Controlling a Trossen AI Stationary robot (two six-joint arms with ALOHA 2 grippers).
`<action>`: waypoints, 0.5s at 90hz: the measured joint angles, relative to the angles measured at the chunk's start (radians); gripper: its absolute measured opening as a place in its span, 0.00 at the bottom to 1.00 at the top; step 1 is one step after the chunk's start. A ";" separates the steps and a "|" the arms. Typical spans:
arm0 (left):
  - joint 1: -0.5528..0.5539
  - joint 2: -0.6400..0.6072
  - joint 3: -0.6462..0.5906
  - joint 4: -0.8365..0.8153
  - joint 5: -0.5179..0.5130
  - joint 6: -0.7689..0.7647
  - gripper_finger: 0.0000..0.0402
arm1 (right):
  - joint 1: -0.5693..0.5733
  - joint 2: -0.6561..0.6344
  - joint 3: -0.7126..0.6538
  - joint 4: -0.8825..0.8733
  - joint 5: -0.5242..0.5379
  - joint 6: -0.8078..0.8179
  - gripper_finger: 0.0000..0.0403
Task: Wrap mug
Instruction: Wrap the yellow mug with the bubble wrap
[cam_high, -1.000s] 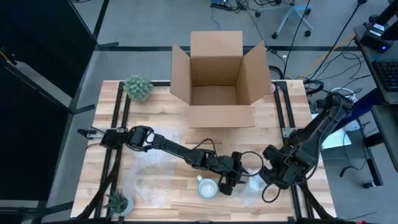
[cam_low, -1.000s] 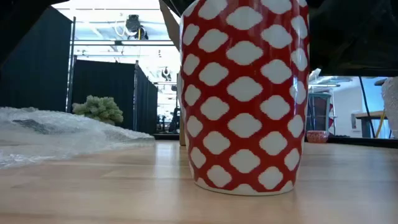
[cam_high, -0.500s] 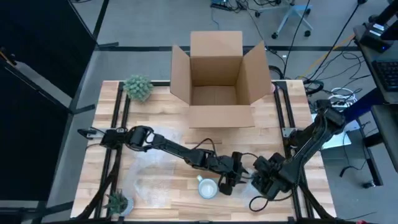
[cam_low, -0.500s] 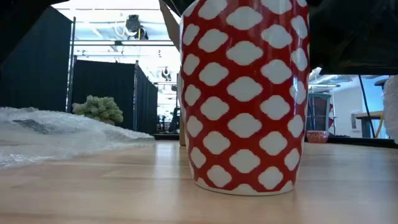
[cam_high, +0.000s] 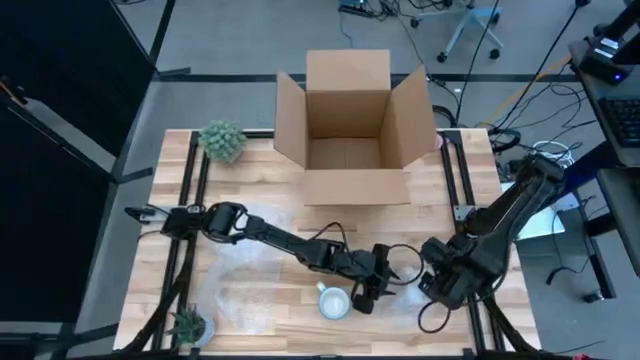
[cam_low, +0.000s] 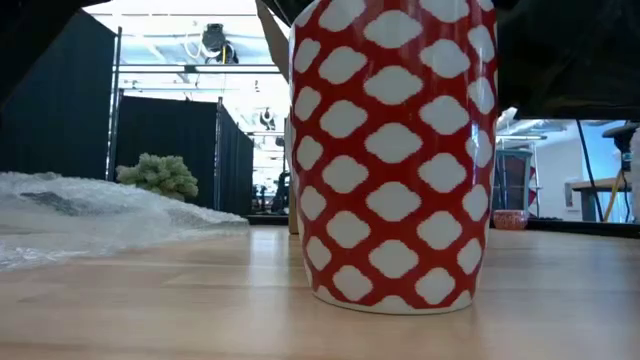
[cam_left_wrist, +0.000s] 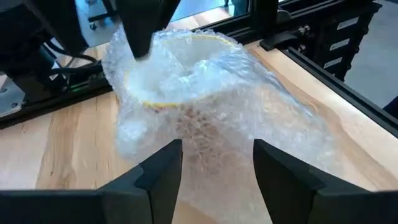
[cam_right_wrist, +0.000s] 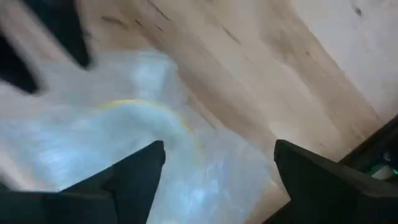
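On table (cam_high: 270, 200), two mugs (cam_high: 333, 301), two plants (cam_high: 222, 140)

overhead sees all; low camera sits against the bare mug (cam_low: 392, 150).

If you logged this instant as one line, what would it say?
task: wrap mug | mug: in bubble wrap | bubble wrap: bunched between grippers | left gripper: open, at wrap | right gripper: open, over wrap | box: open

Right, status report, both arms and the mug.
Left end effector open, facing a bubble-wrapped object. Right end effector open over the same wrap. Mug in the wrap; another bare, upright, near front edge. Nothing blocking.
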 joint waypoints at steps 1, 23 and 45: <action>0.000 0.000 0.000 0.000 0.000 0.000 0.45 | 0.000 -0.004 0.003 0.000 0.000 0.000 0.73; 0.000 0.000 0.000 -0.001 0.000 0.000 0.45 | 0.000 -0.034 0.029 0.228 0.015 -0.047 0.73; 0.000 -0.001 0.000 -0.002 0.000 0.000 0.45 | 0.000 0.056 0.030 0.407 0.056 -0.127 0.73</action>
